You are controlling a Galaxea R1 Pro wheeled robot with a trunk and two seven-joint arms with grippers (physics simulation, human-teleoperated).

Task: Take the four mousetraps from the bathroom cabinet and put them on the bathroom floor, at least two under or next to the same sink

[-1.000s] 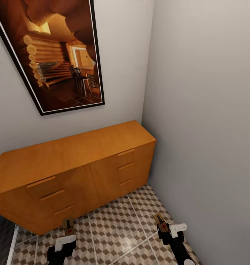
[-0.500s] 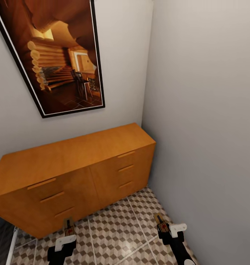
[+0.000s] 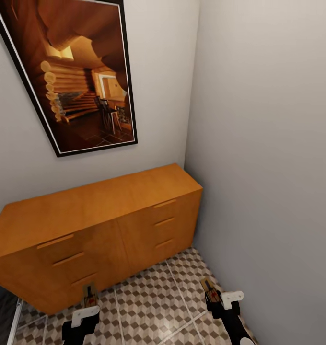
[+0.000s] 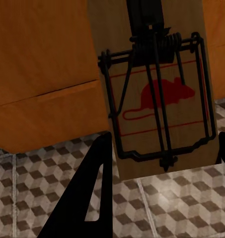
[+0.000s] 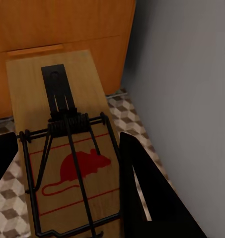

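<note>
Both arms up over the bathroom floor [image 3: 153, 306] facing the closed cabinet [image 3: 100, 230], left gripper [image 3: 89, 303] clamped on one mousetrap [image 4: 157, 99], right gripper [image 3: 212, 298] clamped on another mousetrap [image 5: 67, 148] beside the grey wall [image 3: 268, 167].

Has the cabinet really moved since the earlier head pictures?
No. The cabinet and framed picture shift downward together, and the wall corner too, so the camera moved.
</note>
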